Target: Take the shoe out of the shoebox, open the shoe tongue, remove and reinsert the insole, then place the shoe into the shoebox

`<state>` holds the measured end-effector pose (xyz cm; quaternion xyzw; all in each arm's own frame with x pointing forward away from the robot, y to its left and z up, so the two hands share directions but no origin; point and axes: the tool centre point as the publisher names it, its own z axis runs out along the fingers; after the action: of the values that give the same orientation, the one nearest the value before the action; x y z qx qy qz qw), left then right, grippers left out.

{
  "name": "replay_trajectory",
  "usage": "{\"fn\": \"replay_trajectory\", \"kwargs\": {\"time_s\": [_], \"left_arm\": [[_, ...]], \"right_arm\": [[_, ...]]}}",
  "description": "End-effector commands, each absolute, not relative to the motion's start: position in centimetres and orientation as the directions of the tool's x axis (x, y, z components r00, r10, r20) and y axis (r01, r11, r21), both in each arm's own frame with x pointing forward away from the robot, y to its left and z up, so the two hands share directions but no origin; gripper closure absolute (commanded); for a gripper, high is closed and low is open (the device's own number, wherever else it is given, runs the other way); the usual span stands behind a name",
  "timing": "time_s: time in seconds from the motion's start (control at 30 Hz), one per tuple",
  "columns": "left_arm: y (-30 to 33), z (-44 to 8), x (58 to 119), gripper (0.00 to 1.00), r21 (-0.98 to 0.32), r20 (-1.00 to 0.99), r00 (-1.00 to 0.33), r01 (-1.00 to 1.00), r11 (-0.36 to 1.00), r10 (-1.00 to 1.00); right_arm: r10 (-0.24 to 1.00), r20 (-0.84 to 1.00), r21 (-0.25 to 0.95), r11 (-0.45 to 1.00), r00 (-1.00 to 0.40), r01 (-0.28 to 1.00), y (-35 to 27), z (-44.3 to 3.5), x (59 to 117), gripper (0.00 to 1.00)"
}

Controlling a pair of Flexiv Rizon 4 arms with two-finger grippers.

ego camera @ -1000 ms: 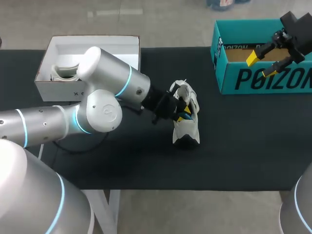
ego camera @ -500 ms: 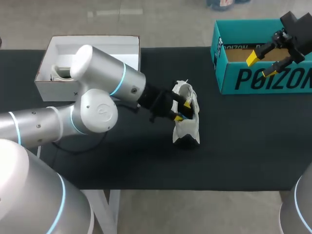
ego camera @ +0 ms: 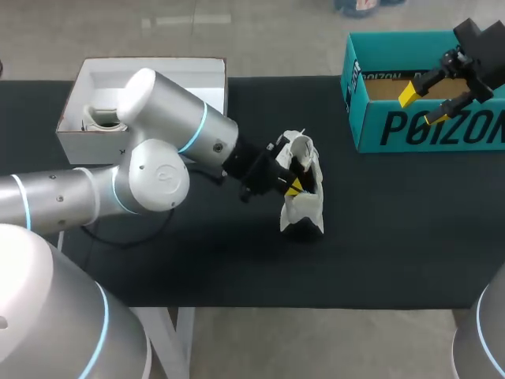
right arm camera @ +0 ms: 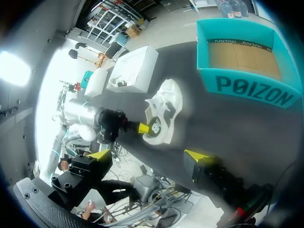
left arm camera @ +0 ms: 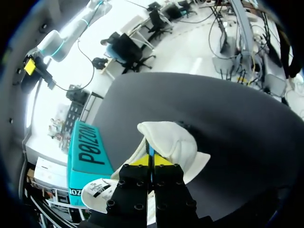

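Although unclear from above, left hand (left arm camera: 152, 160) pinches a blue strip (left arm camera: 150, 151).

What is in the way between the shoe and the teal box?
Nothing visible: only bare table lies between the shoe and the teal shoebox. But the right gripper hangs open above the box, so it may need to move aside.

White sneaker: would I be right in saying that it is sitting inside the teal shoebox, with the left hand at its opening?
Not quite. The head view shows the white sneaker standing on the black table, well apart from the teal shoebox, not inside it. The left hand is indeed at its opening.
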<state>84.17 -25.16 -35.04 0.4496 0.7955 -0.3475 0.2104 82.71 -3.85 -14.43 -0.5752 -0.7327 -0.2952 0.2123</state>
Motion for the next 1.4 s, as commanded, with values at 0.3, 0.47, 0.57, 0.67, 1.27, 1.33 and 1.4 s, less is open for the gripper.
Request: {"fn": "replay_trajectory", "kwargs": {"time_s": [0.3,0.47,0.57,0.67,1.27,1.33,1.4], "left_arm": [[-26.3,-35.9,84.4,0.7,-0.399,-0.614,-0.532,0.847,0.352,0.583],[-26.4,-35.9,84.5,0.68,-0.411,-0.61,-0.54,0.841,0.351,0.58],[-26.2,-35.5,84.4,0.61,-0.398,-0.616,-0.531,0.847,0.352,0.582],[-25.6,-34.6,84.5,0.58,-0.382,-0.627,-0.526,0.851,0.361,0.575],[-25.1,-33.8,85.0,1.0,-0.354,-0.613,-0.499,0.867,0.352,0.613],[-25.3,-34.1,84.9,1.0,-0.356,-0.603,-0.497,0.868,0.347,0.624],[-25.5,-34.3,84.9,1.0,-0.351,-0.59,-0.492,0.87,0.345,0.641]], "right_arm": [[0.719,0.65,0.187,0.165,-0.248,0.968,-3.8,-14.5,82.8,0.0],[0.719,0.65,0.187,0.165,-0.248,0.968,-3.8,-14.5,82.8,0.0],[0.719,0.65,0.187,0.165,-0.248,0.968,-3.8,-14.5,82.8,0.0],[0.719,0.65,0.187,0.165,-0.248,0.968,-3.8,-14.5,82.8,0.0],[0.719,0.65,0.187,0.165,-0.248,0.968,-3.8,-14.5,82.8,0.0],[0.719,0.65,0.187,0.165,-0.248,0.968,-3.8,-14.5,82.8,0.0],[0.719,0.65,0.187,0.165,-0.248,0.968,-3.8,-14.5,82.8,0.0]]}}
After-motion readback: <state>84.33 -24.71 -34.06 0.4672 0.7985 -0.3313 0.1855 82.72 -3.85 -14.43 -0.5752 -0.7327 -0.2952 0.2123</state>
